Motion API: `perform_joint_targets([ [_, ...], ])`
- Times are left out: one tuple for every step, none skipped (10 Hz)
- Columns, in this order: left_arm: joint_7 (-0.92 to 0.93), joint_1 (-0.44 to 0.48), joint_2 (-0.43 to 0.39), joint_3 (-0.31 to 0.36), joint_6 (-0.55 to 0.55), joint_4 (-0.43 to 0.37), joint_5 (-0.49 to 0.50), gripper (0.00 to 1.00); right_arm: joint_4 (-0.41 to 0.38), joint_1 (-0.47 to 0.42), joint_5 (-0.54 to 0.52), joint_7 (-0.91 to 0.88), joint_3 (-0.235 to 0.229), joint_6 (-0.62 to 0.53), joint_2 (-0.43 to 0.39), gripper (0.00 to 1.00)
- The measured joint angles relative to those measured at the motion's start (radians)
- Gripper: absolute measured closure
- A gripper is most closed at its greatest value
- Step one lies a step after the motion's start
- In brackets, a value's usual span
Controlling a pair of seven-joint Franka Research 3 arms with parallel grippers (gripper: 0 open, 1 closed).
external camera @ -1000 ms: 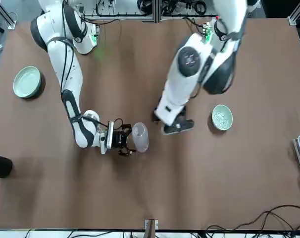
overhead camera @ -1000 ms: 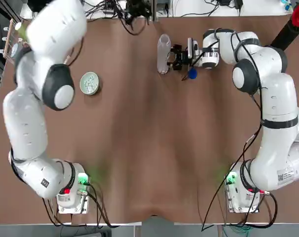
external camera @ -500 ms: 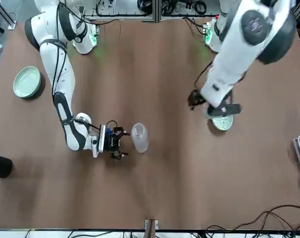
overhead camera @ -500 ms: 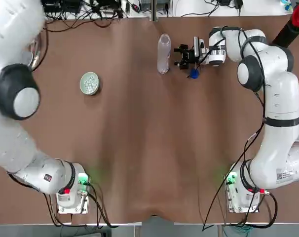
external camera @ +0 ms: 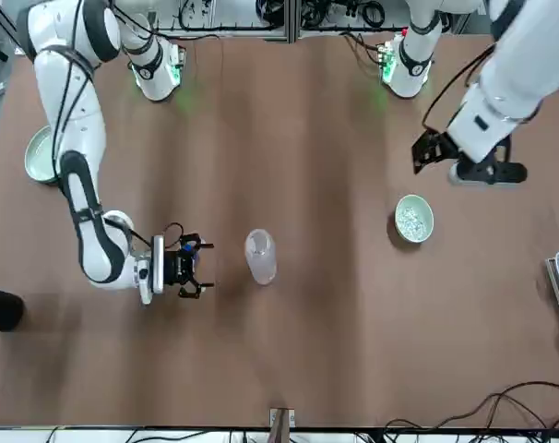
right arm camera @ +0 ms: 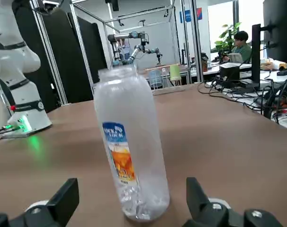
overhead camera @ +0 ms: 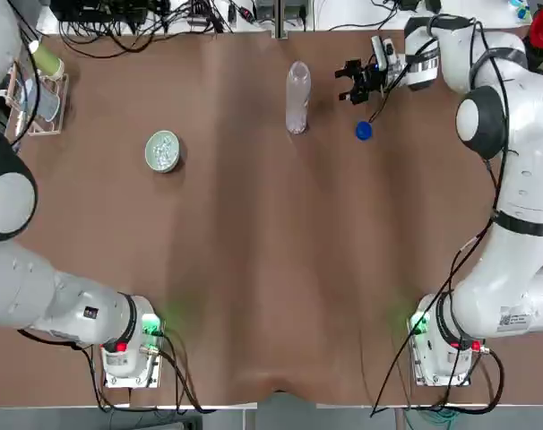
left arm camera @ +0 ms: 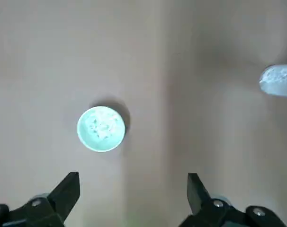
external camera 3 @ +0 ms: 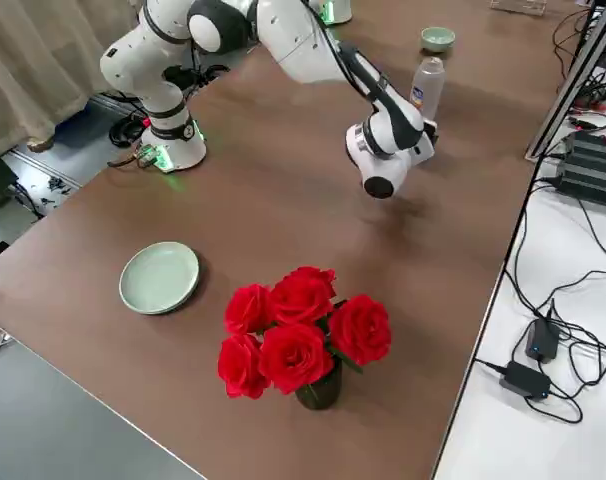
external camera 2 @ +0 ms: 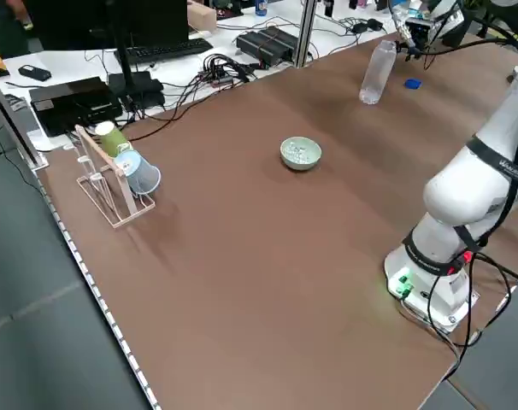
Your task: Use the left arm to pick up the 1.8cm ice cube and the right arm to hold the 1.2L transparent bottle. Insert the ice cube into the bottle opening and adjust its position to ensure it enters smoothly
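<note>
Right claw [external camera: 208, 266] (1) off bottle [external camera: 261, 257]

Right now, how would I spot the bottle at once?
On the brown table, look between the right arm's open pincer and the green ice bowl. The clear plastic bottle stands there, capless, ice at its bottom; only it has a blue-and-orange label.

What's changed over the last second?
Right gripper has drawn away from the bottle toward the robot's right, jaws open. Left gripper has swung to the robot's left. Bottle, still standing, and ice bowl haven't moved.
</note>
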Motion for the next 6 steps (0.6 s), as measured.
perform_joint_targets([
  [0.044, 0.026, -0.008, 0.003, -0.037, 0.0, 0.0, 0.0, 0.005, 0.0, -0.02, 0.022, -0.005, 0.0, -0.014, 0.0],
  [0.062, 0.046, -0.018, 0.007, -0.057, 0.0, 0.001, 0.0, 0.015, 0.0, -0.078, 0.093, -0.02, 0.0, -0.043, 0.0],
  [0.081, 0.075, -0.027, 0.007, -0.063, 0.0, 0.001, 0.0, 0.031, -0.001, -0.173, 0.21, -0.039, 0.013, -0.097, 0.0],
  [0.107, 0.098, -0.031, 0.008, -0.063, 0.0, 0.001, 0.0, 0.044, 0.001, -0.27, 0.353, -0.06, 0.041, -0.167, 0.0],
  [0.124, 0.107, -0.032, 0.008, -0.063, 0.0, 0.013, 0.0, 0.052, 0.003, -0.38, 0.498, -0.087, 0.059, -0.246, 0.0],
  [0.126, 0.106, -0.032, 0.006, -0.05, 0.0, 0.039, 0.0, 0.061, 0.003, -0.498, 0.616, -0.108, 0.062, -0.314, 0.0],
])
